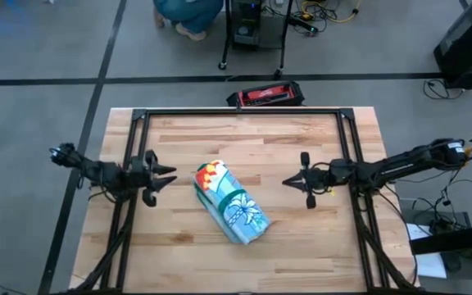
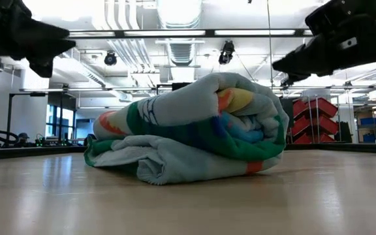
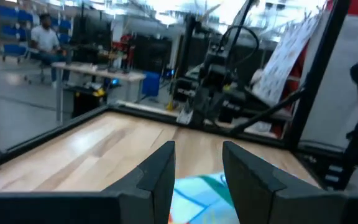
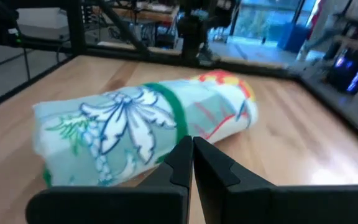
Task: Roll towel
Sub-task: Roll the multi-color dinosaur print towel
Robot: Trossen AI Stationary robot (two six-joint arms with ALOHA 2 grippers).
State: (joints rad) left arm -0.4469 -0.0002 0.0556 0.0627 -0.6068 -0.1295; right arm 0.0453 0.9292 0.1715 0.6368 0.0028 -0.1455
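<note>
The towel (image 1: 229, 202) lies rolled up on the wooden table (image 1: 301, 139), near its middle. The roll slants from far left to near right. It shows a pale blue ground, a green band, a palm tree print and an orange-red end. It rests on its long side, with a loose edge at the bottom (image 2: 155, 171). My left gripper (image 1: 170, 178) is open, to the left of the roll and apart from it. My right gripper (image 1: 287, 182) is shut, to the right of the roll and apart from it. The right wrist view shows the roll (image 4: 142, 121) beyond the closed fingertips (image 4: 192, 149).
A black frame (image 1: 240, 113) runs around the table's far and side edges. A red and black case (image 1: 266, 95) lies just beyond the far edge. A person (image 3: 42, 37) sits far off in the room. Bare wood lies around the roll.
</note>
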